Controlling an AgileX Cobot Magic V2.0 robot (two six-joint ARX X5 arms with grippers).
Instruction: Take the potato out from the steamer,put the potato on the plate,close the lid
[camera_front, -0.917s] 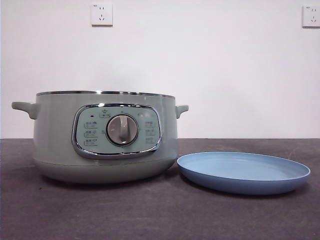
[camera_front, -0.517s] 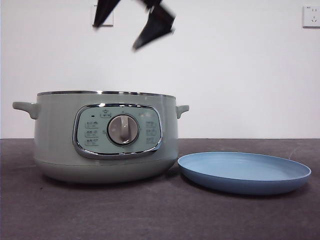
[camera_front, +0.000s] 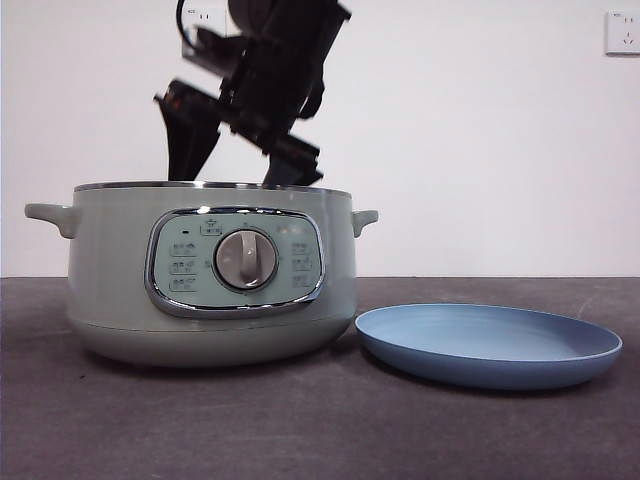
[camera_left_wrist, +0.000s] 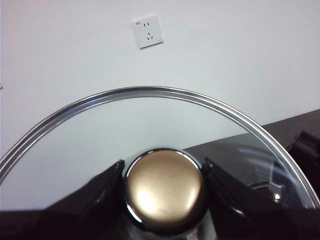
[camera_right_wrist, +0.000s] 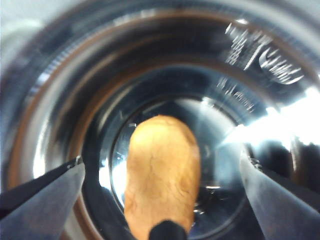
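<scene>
directly below the right pincer (camera_right_wrist: 162, 175), whose jaws are spread wide and empty, the oval orange-brown potato (camera_right_wrist: 161, 172) lies on the floor of the round pale-green steamer (camera_front: 210, 270), short axis crossing the gap, while the left pincer (camera_left_wrist: 164, 172) grips the glass lid (camera_left_wrist: 100, 130) by its knob.

There is one steamer (camera_front: 205, 275), and it has two side handles and one silver dial (camera_front: 245, 260). One potato (camera_right_wrist: 161, 172) lies inside it. There is one blue plate (camera_front: 488, 345) on the bench. There is one glass lid (camera_left_wrist: 160, 135) with one knob (camera_left_wrist: 164, 186). Two wall sockets (camera_front: 622, 32) show. Two grippers show, one in each wrist view.
</scene>
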